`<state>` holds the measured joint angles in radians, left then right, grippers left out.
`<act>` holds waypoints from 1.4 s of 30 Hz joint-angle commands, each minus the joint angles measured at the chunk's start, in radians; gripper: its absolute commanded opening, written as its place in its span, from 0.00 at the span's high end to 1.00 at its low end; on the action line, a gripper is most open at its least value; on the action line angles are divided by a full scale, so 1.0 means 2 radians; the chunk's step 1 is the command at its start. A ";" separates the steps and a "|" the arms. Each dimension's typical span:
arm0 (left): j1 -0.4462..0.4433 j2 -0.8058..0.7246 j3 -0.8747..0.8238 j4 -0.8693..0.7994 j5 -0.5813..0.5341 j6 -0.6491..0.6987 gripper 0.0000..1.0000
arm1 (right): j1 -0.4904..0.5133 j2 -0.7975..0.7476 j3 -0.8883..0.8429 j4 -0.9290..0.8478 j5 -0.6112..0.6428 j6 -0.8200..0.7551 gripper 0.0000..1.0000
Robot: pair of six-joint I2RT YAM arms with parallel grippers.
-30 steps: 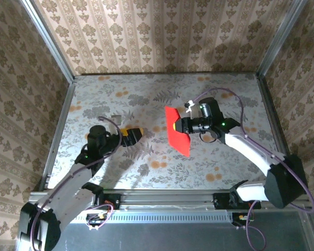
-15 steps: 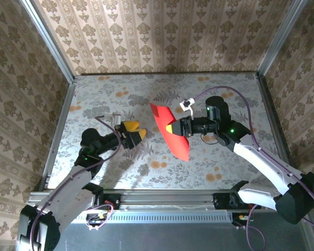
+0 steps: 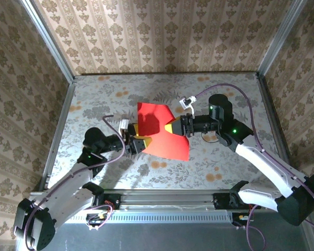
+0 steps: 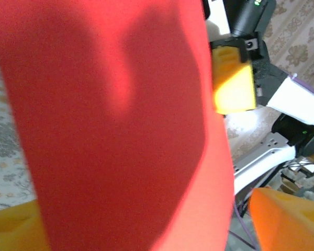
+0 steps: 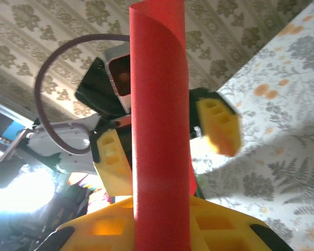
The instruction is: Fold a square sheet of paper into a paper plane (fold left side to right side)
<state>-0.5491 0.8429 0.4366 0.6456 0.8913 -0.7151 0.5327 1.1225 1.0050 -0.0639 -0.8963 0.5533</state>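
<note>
Red square sheet of paper (image 3: pixel 158 137) is held curved above the middle of the floral-patterned table (image 3: pixel 94 102), between the two arms. Its right edge is pinched by the right gripper (image 3: pixel 170 128), whose yellow fingers (image 5: pixel 214 230) are closed on the sheet. Its left part is straddled by the left gripper (image 3: pixel 138 141), whose yellow fingers (image 5: pixel 220 127) are spread wide on either side, with nothing clamped. No crease can be made out.
</note>
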 commanded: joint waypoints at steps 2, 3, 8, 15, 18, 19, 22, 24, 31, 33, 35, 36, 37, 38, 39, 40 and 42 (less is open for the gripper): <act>-0.002 0.005 0.023 -0.004 0.009 0.015 0.38 | -0.014 0.004 0.004 -0.041 0.020 -0.034 0.77; -0.002 0.007 0.024 -0.010 0.007 0.017 0.43 | -0.016 0.004 0.002 -0.043 0.021 -0.036 0.77; -0.002 0.028 0.032 -0.045 -0.010 0.020 0.74 | -0.026 0.007 -0.005 -0.080 0.041 -0.060 0.74; -0.002 0.064 0.041 -0.125 -0.060 0.017 1.00 | -0.052 0.008 -0.033 -0.098 0.084 -0.066 0.55; -0.002 0.084 0.044 -0.162 -0.089 0.011 1.00 | -0.066 0.015 -0.043 -0.120 0.122 -0.064 0.46; -0.001 0.091 0.044 -0.177 -0.100 0.009 1.00 | -0.072 0.018 -0.048 -0.124 0.131 -0.061 0.43; -0.002 0.122 0.042 -0.209 -0.120 0.002 1.00 | -0.088 0.027 -0.069 -0.118 0.151 -0.049 0.38; -0.002 0.146 0.039 -0.222 -0.142 -0.003 1.00 | -0.093 0.035 -0.082 -0.108 0.164 -0.040 0.37; -0.003 0.243 0.053 -0.293 -0.187 0.013 1.00 | -0.092 0.096 -0.122 -0.057 0.179 -0.013 0.43; -0.005 0.265 0.063 -0.320 -0.200 0.024 1.00 | -0.091 0.119 -0.131 -0.040 0.175 -0.005 0.49; -0.009 0.275 0.068 -0.331 -0.210 0.028 1.00 | -0.086 0.146 -0.134 -0.030 0.174 -0.001 0.56; -0.011 0.276 0.068 -0.331 -0.213 0.027 1.00 | -0.081 0.158 -0.136 -0.025 0.174 0.000 0.61; -0.014 0.276 0.068 -0.331 -0.218 0.026 1.00 | -0.077 0.169 -0.137 -0.019 0.174 0.001 0.65; -0.016 0.276 0.067 -0.332 -0.222 0.024 1.00 | -0.073 0.179 -0.138 -0.014 0.174 0.002 0.70; -0.017 0.275 0.066 -0.332 -0.225 0.022 1.00 | -0.070 0.186 -0.139 -0.009 0.172 0.004 0.74; -0.018 0.275 0.063 -0.332 -0.229 0.020 1.00 | -0.065 0.193 -0.140 -0.004 0.172 0.005 0.78; -0.020 0.273 0.061 -0.330 -0.234 0.015 1.00 | -0.060 0.208 -0.143 0.007 0.174 0.008 0.82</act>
<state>-0.5823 1.3987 0.5461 0.0177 0.4629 -0.6884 0.3985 1.5105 0.7334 -0.1062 -0.5529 0.5583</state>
